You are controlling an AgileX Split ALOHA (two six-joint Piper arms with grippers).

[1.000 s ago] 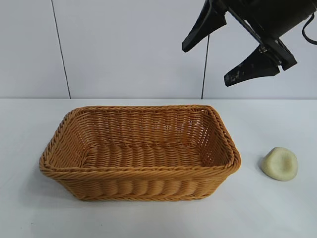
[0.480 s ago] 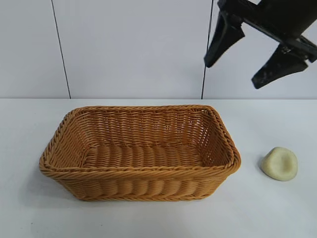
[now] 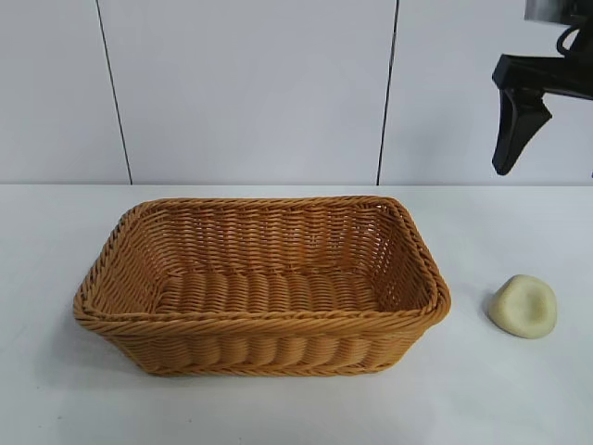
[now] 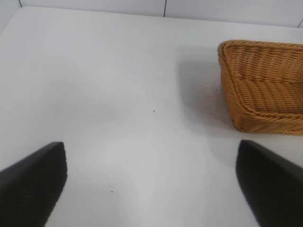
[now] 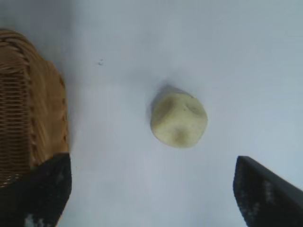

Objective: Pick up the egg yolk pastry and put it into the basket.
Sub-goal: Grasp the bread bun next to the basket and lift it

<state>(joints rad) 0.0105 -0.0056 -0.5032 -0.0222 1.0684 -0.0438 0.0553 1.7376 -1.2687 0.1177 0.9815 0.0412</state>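
Exterior view: table (image 3: 278,408), white, carries everything. Landmark for all places below: the basket (image 3: 259,283), woven, orange-brown, empty inside as far as the view shows.

Left gripper (image 4: 151,182): parked off one short end of the basket, well apart from it, jaws spread wide, nothing between them but bare table. Idle.

Right gripper (image 5: 154,189): high above the table, off the basket's other short end, beyond its rim. Only one dark finger shows in the exterior view, at the frame's edge. Wrist view looks almost straight down; both fingers stand far apart, released, holding nothing.

Egg yolk pastry (image 3: 523,306): small pale lump with a shallow dent, lying on the table near the basket's short end on the right arm's side, apart from the wicker, not touching it. In the right wrist view it sits ahead of the gap between the fingers, roughly centred across it.

Step in hand, by judgement: approach for the pick; nothing grasped yet, task barely begun.

Next move calls for: bringing the open fingers straight down to straddle the pastry, then a gentle close. It looks soft, so a hard squeeze may deform it. Keep the basket-side finger clear of the wicker wall.
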